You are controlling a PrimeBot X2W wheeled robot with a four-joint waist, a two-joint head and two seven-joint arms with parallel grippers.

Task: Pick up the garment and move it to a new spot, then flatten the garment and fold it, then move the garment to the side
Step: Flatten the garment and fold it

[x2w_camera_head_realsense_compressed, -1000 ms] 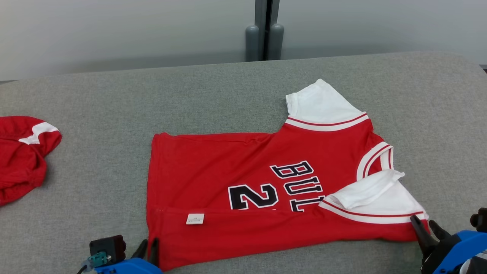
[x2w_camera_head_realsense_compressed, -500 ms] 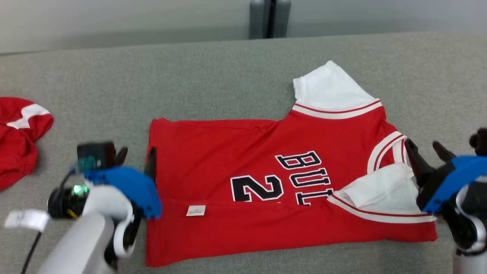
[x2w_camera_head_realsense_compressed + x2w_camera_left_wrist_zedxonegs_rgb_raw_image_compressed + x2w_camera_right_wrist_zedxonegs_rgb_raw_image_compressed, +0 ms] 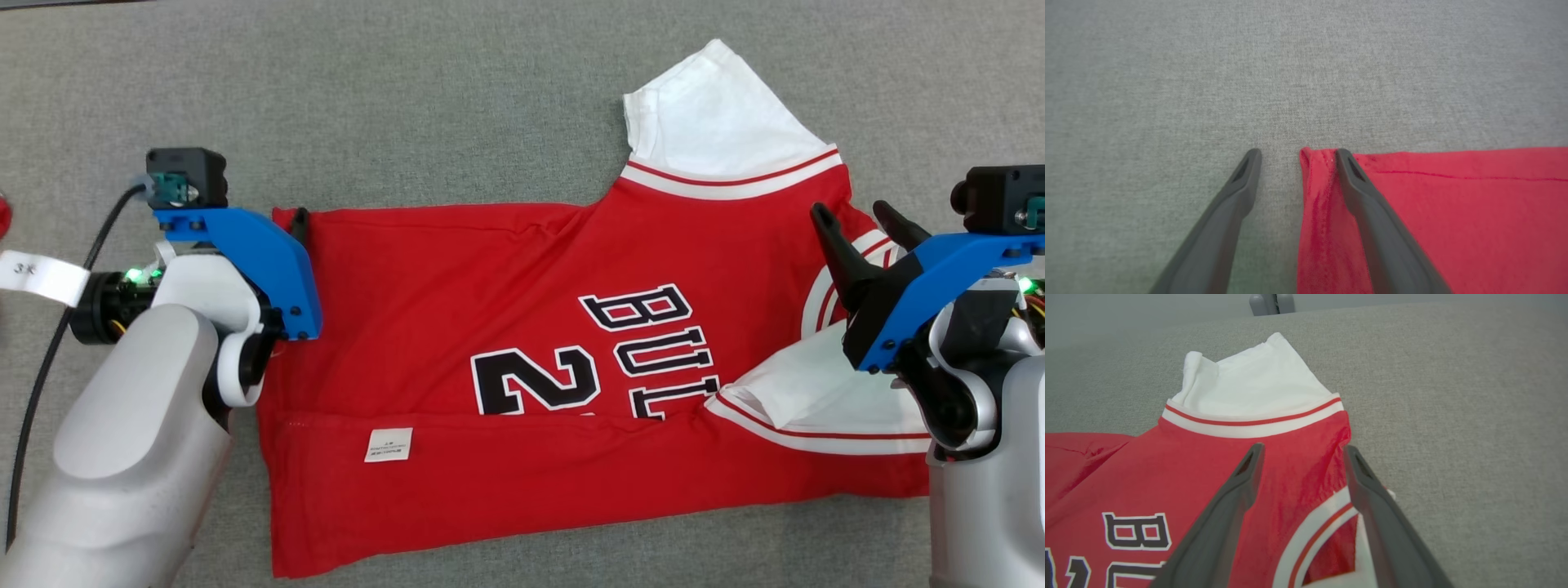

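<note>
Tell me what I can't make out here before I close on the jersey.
- Lettering on the jersey: head view, lower part covered by the folded-up near edge.
- White label: head view, print too small to read.
- Left pincer: left wrist view, one finger lies over the jersey corner; whether it touches the cloth cannot be told.
- Near sleeve: head view, partly behind the right pincer.

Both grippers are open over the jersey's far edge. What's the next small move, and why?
Probably lower both and close. The left gripper straddles the far hem corner of the jersey; the right gripper straddles its far shoulder. Both stand open, holding nothing. The near edge is already folded over, so pinching these two points likely starts the next fold.
</note>
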